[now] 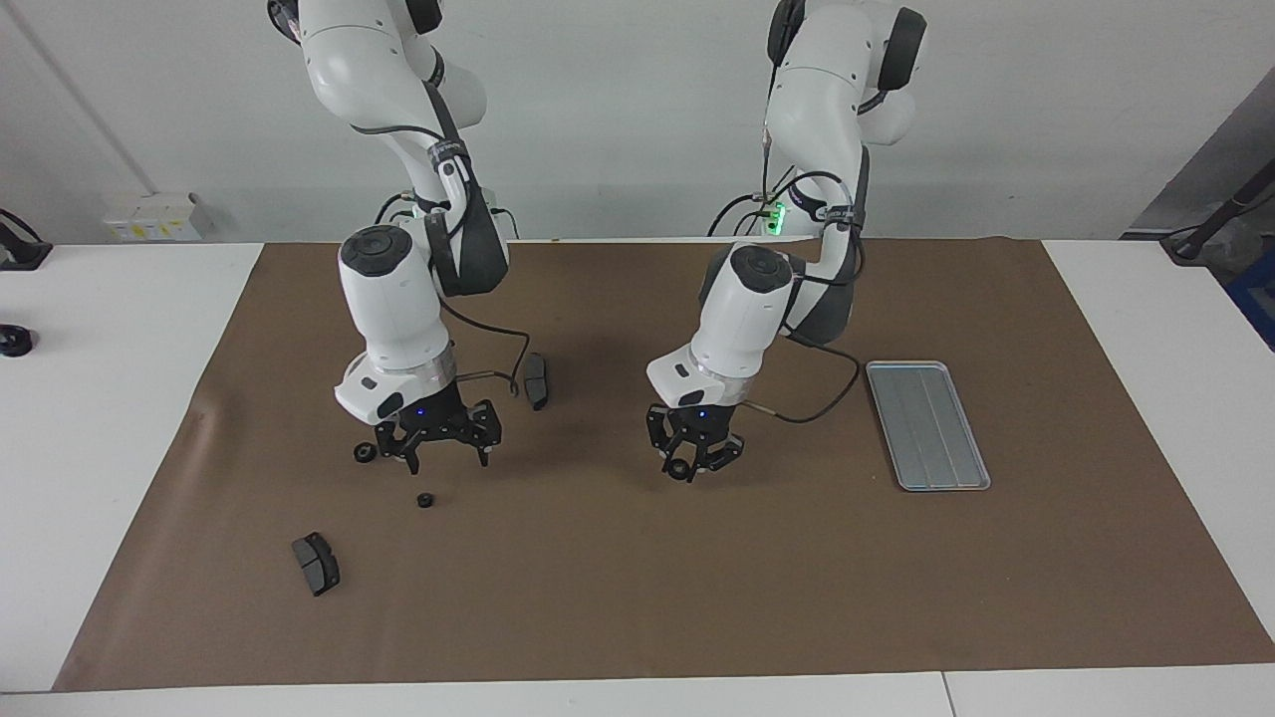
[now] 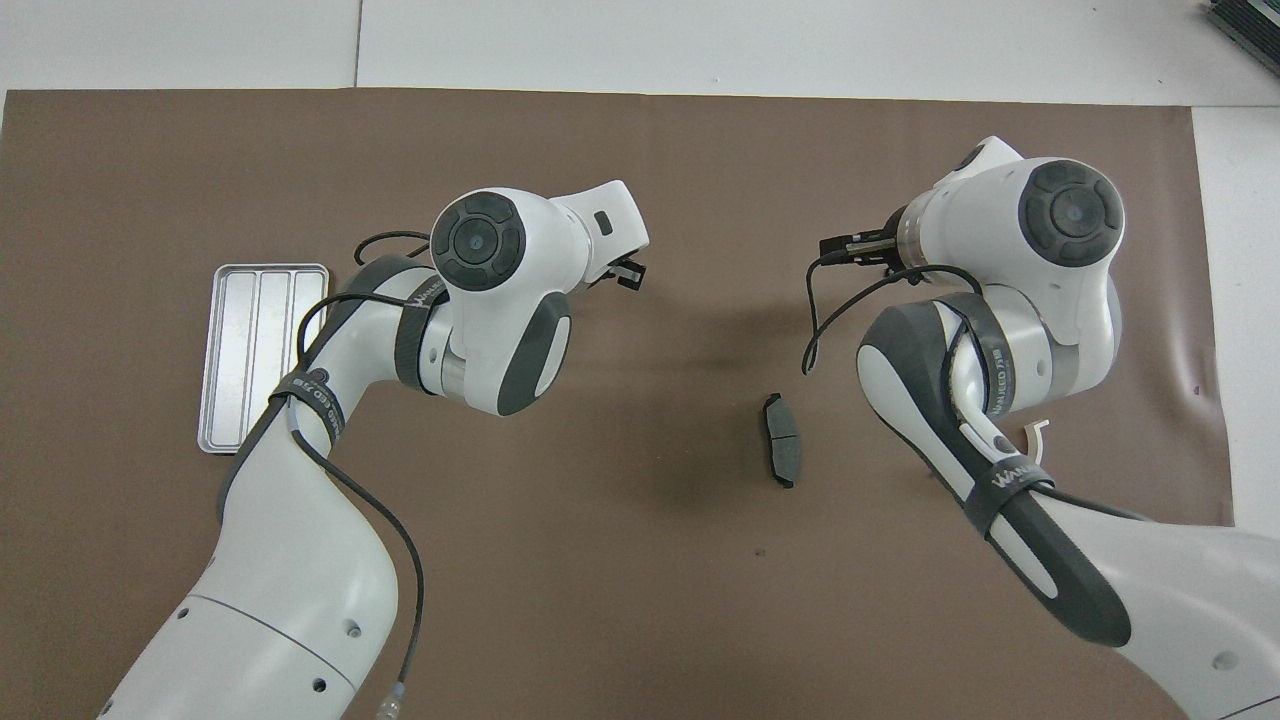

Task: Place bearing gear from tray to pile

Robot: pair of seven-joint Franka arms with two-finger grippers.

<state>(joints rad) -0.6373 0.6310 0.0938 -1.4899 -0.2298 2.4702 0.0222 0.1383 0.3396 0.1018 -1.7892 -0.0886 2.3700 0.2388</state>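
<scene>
Arm straps read "WANKEED". The left gripper (image 1: 687,466) grips a small dark gear (image 1: 678,470) over the mat (image 1: 637,578); the right gripper (image 1: 430,450) is wide. The tray (image 1: 926,426) is bare. Only the facing view shows another gear (image 1: 425,500).

facing: high, across table, toward robots | overhead: steeply down | shared: brown mat (image 1: 637,558)

So the small black round bearing gear (image 1: 425,500) sits on the brown paper mat (image 1: 637,558) just under the right gripper (image 1: 435,453); the flat ridged metal tray (image 1: 927,425) is well apart from it, probably empty.
</scene>
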